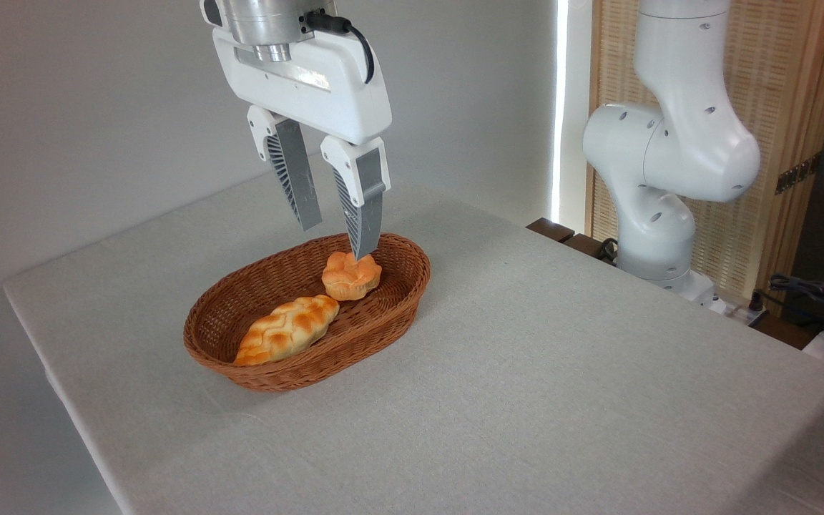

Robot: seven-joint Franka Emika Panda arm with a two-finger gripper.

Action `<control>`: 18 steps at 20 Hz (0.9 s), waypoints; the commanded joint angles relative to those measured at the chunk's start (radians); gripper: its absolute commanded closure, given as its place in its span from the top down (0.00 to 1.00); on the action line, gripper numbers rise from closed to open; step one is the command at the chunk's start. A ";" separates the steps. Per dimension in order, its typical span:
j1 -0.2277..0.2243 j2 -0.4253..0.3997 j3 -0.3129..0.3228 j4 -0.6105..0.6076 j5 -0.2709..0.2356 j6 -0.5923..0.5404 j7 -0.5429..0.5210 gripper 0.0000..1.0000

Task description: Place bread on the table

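The bread (pixel 352 276), a small round golden-orange bun with a lobed top, sits at the far right end of the brown wicker basket (pixel 398 306). My gripper (pixel 337 243) hangs just above and behind it, pointing down, open, with nothing between its grey ribbed fingers (pixel 362 214). The near fingertip overlaps the bun's top edge in the picture; whether it touches is unclear. The table (pixel 541 372) has a plain light grey-white cloth.
A longer braided loaf (pixel 287 329) lies in the basket's near left part. The arm's white base (pixel 659 236) stands at the table's far right edge, with cables (pixel 812 293) beyond it. A wall runs behind the table.
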 commanded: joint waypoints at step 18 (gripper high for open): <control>-0.011 -0.021 -0.061 -0.116 -0.022 0.092 -0.001 1.00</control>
